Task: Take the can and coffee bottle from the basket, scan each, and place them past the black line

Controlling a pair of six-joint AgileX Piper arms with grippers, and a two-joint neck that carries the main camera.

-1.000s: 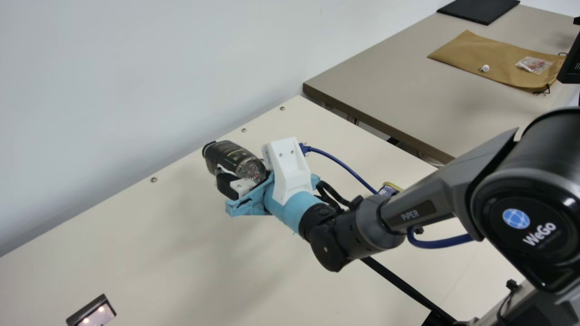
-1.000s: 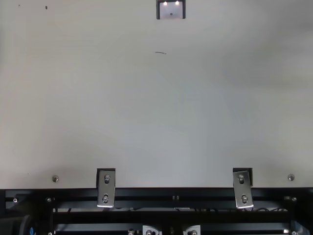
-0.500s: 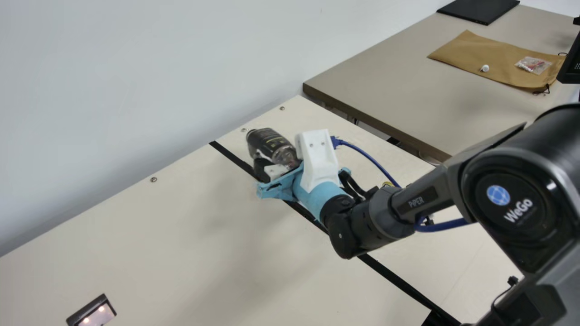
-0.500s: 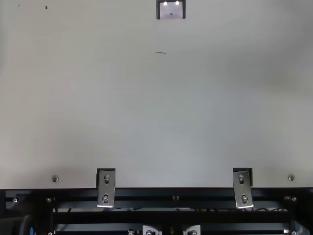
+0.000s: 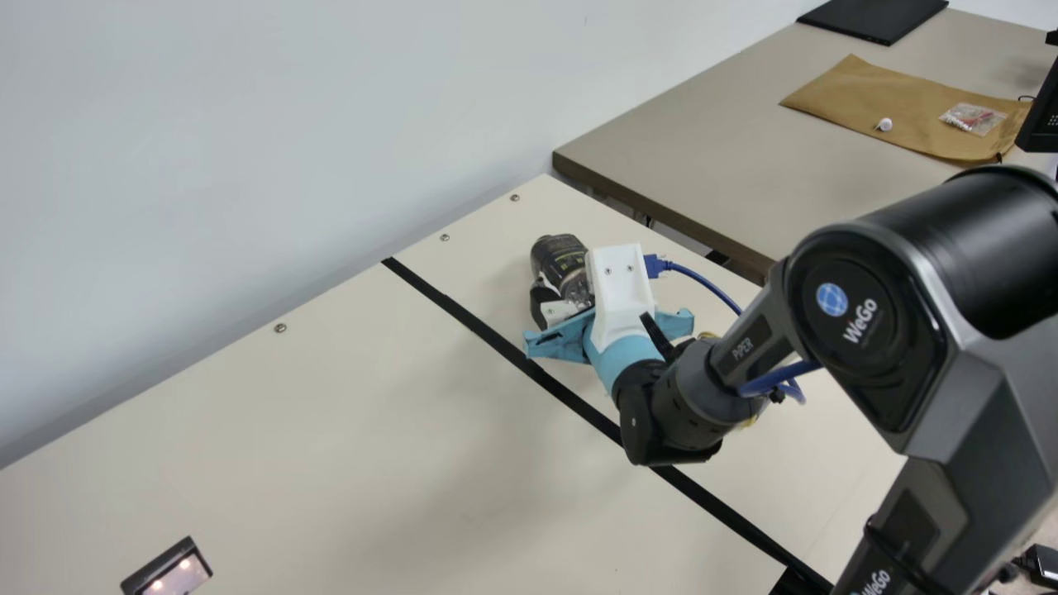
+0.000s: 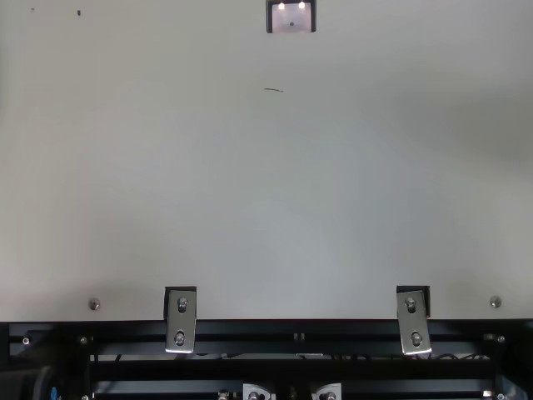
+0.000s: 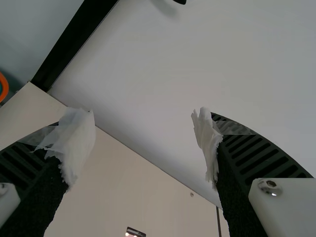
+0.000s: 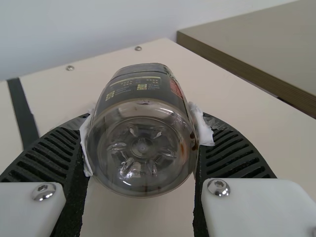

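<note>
In the main view my right gripper [image 5: 570, 304] holds the dark coffee bottle [image 5: 560, 258] over the strip of table on the right side of the black line [image 5: 496, 340]. The right wrist view has the bottle [image 8: 143, 143] base-on, clasped between the padded fingers of my right gripper [image 8: 142, 143]; the black line [image 8: 23, 113] runs off to one side. In the left wrist view my left gripper [image 7: 143, 143] stands open with nothing between its white-taped fingers. A yellow-edged can-like thing [image 5: 748, 421] is mostly hidden behind the right arm.
The scanner [image 5: 169, 570] sits at the main view's lower left and at the top view's upper edge [image 6: 291, 18]. A wall rises behind the cream table [image 5: 289, 430]. A second table [image 5: 702, 157] with a brown bag [image 5: 909, 111] adjoins at the right.
My right gripper has carried the bottle rightward in the main view, across the black line, uncovering more of that line. The arm's upper links have swung too.
</note>
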